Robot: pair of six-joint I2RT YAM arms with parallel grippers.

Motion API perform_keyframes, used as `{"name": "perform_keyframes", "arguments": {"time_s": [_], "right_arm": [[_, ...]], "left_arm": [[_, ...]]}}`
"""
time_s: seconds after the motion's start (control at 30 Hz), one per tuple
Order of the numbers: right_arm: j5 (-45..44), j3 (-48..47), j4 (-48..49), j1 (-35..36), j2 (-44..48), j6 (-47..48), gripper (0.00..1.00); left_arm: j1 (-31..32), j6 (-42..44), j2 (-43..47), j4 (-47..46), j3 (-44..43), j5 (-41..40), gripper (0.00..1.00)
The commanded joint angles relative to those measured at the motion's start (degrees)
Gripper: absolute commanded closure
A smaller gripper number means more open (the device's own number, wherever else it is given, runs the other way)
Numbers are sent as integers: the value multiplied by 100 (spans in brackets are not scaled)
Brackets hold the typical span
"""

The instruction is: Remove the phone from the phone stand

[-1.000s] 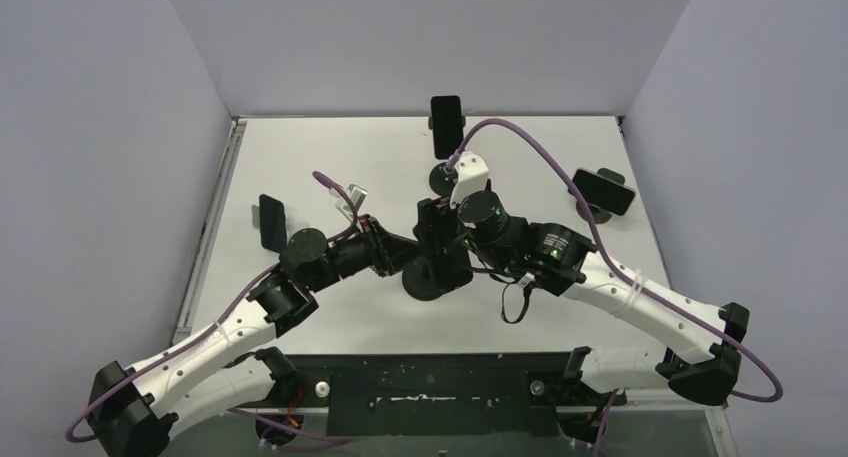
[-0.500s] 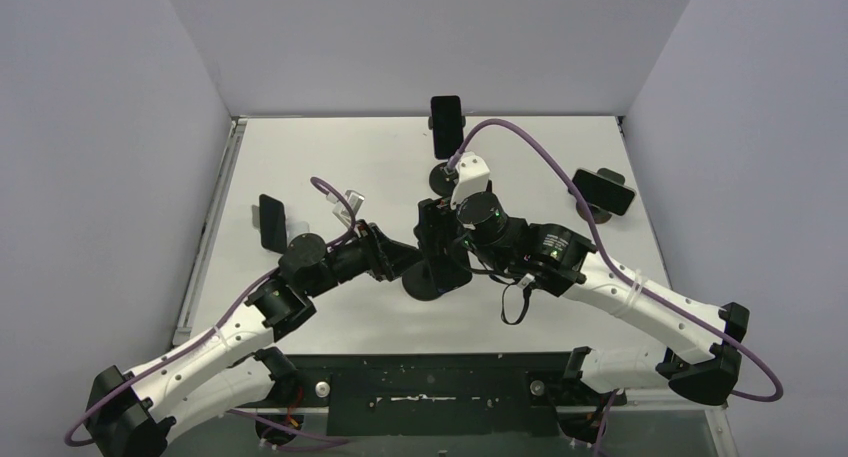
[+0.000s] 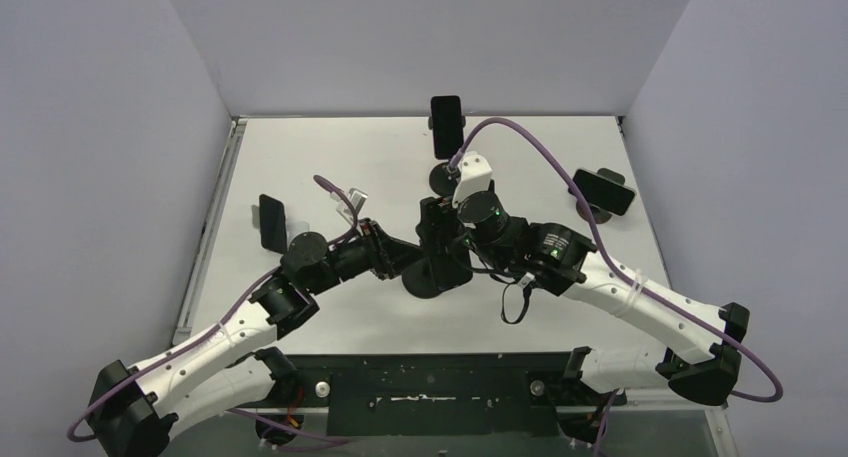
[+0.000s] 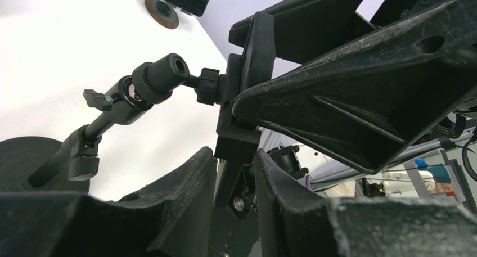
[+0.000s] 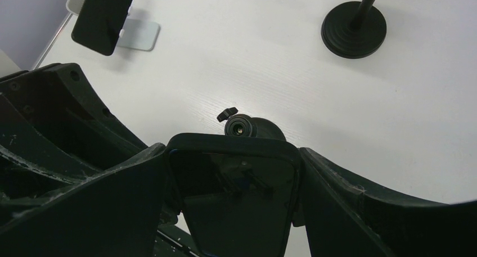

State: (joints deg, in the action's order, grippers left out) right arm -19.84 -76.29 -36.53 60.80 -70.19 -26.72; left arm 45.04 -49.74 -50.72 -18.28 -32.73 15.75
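Note:
A dark phone (image 3: 446, 245) sits in the clamp of a black phone stand (image 3: 424, 282) at the table's middle. My right gripper (image 5: 233, 181) is shut on the phone, one finger against each long edge, with the screen facing the camera. The stand's ball joint (image 5: 238, 126) shows just beyond the phone's top edge. My left gripper (image 4: 236, 181) comes in from the left and is loosening around the stand's clamp bracket (image 4: 237, 147), below the phone. The stand's jointed arm (image 4: 112, 108) slopes down to its round base (image 4: 22, 156).
Another phone on a black stand (image 3: 446, 125) is at the back, one more (image 3: 603, 190) at the right, and a third on a white stand (image 3: 270, 222) at the left. A small metal piece (image 3: 352, 195) is fixed to the left wrist. Grey walls enclose the table.
The left arm shifted slightly and came back; its gripper is loosening around the stand's clamp. The right gripper and the phone have barely moved.

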Motion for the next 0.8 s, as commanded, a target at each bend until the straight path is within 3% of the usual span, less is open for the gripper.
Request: {"name": "perform_keyframes", "arguments": {"time_s": [0.0, 0.1, 0.2, 0.27, 0.5, 0.57, 0.67, 0.77], "right_arm": [[-146, -202, -16, 20, -21, -38, 45], [-123, -202, -12, 22, -21, -43, 45], [-85, -219, -10, 25, -28, -44, 45], [-82, -241, -11, 20, -38, -44, 45], [-136, -257, -53, 24, -49, -65, 44], [-151, -239, -64, 21, -41, -78, 37], [-178, -226, -99, 24, -21, -111, 19], [-233, -235, -145, 58, -25, -115, 8]], "left_arm": [[-22, 35, -67, -150, -202, -29, 66], [-19, 34, -86, -160, -205, -28, 53], [-18, 34, -113, -198, -207, 4, 52], [-20, 34, -138, -226, -213, 20, 56], [-29, 25, -146, -254, -205, 42, 88], [-28, -6, -147, -305, -195, 37, 94], [-17, -80, -147, -392, -192, -8, 99], [-20, -122, -183, -408, -239, -28, 100]]}}
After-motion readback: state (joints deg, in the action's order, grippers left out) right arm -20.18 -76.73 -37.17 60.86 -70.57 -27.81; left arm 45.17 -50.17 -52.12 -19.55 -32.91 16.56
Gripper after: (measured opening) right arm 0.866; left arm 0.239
